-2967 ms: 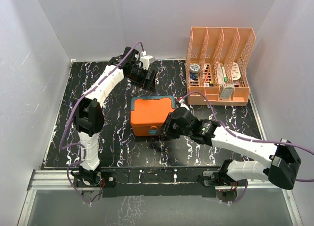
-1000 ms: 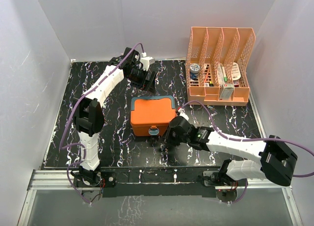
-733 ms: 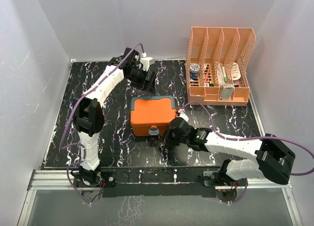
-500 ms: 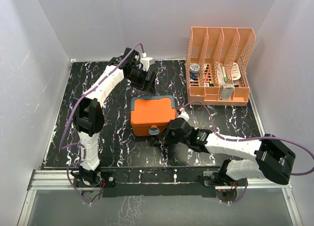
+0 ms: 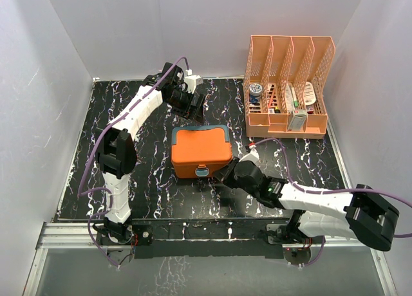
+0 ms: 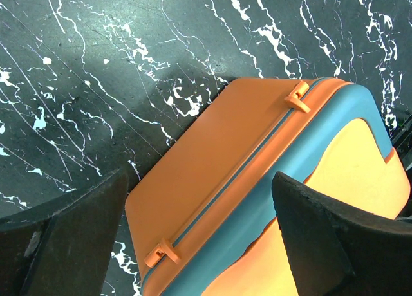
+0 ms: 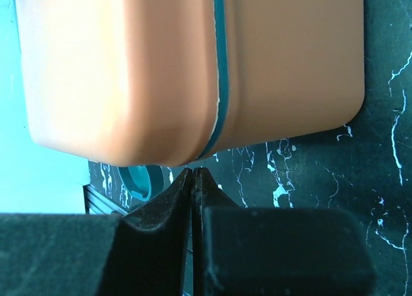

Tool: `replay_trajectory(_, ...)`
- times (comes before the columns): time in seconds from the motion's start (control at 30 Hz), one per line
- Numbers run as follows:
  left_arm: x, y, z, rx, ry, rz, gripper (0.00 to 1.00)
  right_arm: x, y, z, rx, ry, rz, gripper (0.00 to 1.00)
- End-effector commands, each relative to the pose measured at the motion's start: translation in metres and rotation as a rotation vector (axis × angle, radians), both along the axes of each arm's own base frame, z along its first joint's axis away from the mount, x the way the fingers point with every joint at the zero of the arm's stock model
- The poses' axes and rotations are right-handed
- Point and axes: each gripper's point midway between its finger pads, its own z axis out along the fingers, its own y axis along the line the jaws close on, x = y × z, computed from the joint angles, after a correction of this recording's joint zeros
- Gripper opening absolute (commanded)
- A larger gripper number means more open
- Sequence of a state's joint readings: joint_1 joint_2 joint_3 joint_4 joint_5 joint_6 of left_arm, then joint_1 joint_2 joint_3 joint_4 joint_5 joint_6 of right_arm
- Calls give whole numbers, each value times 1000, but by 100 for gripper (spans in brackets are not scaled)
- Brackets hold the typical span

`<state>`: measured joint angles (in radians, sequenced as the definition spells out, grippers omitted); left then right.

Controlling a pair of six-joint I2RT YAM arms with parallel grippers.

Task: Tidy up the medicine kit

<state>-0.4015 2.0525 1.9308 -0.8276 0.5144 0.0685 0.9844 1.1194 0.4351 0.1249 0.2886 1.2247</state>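
Black marbled table [image 5: 148, 174], orange medicine kit [image 5: 201, 151], peach file organizer [image 5: 277, 130]

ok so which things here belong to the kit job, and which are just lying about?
Job: medicine kit, lid shut; left gripper, open over its hinge side; right gripper, shut near its front corner.
Lying about: peach file organizer with small supplies in its slots.

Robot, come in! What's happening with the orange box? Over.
Medicine kit closed. Left gripper open over its hinge side. Right gripper shut, empty, by its front corner. Nothing blocking.
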Motion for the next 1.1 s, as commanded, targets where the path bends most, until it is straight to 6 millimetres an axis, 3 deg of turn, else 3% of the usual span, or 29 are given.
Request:
replay_trajectory(0.0,-6,-5,13,-27,-4,-24,92,11,13,31,130,-77,-21,3)
replay_trajectory(0.4,-8,-2,13,-20,-4,-26,92,12,34,31,190,-65,22,3)
replay_trajectory(1.07,-10,-2,12,-22,4,-34,92,9,32,50,293,-85,19,2)
